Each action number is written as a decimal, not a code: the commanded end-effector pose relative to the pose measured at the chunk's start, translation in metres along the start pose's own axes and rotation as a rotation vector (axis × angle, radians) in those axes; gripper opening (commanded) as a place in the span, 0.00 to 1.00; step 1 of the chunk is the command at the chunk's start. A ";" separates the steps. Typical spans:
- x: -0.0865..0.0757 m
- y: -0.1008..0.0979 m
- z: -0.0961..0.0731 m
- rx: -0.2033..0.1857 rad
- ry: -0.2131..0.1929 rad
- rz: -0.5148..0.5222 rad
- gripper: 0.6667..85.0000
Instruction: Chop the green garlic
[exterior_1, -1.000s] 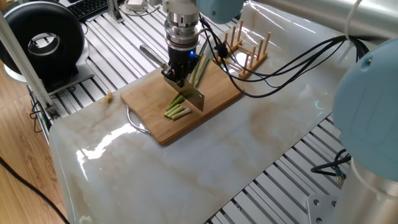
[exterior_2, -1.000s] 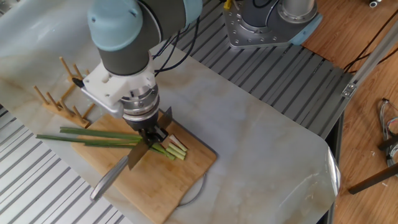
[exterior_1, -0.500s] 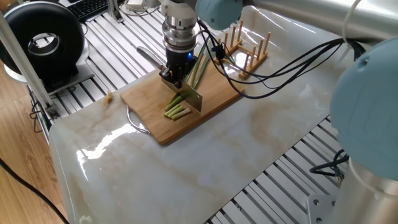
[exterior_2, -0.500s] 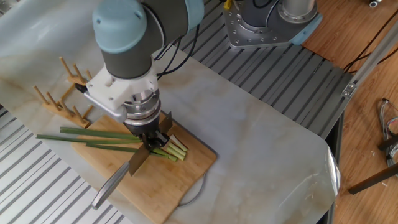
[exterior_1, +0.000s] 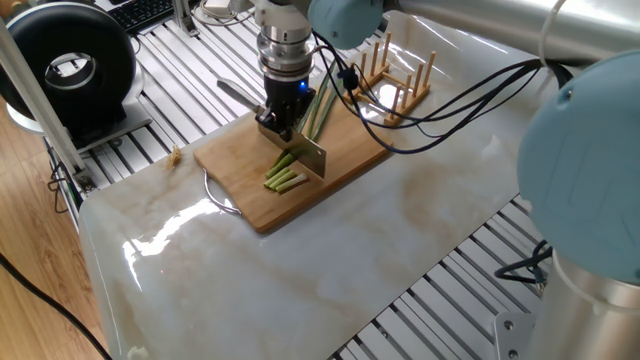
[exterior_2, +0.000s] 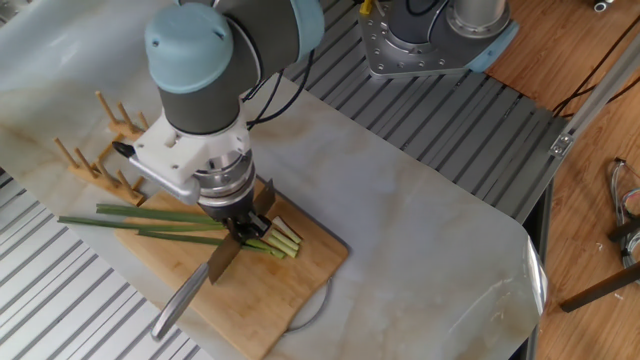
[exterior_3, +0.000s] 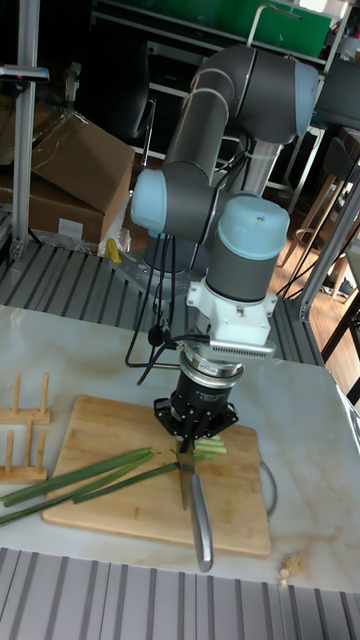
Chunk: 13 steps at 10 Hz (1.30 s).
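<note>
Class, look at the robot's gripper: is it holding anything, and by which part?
The gripper holds a knife, its fingers closed on the blade's spine, near mid-blade; the handle sticks out free. The blade stands across the green garlic on the cutting board.

The end effector (exterior_2: 243, 226) hides the middle of the green garlic (exterior_2: 150, 222) and its own grip.

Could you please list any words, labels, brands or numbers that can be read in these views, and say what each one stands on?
None can be read in any view.
The cardboard box in the tall fixed view bears a pale label, too blurred to read.
The gripper, knife and cutting board show no markings.
</note>
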<state>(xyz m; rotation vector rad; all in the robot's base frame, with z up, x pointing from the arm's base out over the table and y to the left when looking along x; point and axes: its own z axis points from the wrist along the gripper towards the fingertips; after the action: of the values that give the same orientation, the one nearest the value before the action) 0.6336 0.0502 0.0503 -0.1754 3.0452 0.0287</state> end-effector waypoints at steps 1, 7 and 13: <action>0.004 -0.005 -0.007 -0.009 0.009 -0.029 0.01; 0.021 -0.009 -0.009 -0.025 0.050 -0.088 0.01; 0.013 0.004 -0.025 -0.085 0.036 -0.078 0.01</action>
<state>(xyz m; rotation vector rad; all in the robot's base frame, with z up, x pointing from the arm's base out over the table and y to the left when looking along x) 0.6174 0.0465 0.0625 -0.3133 3.0720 0.0971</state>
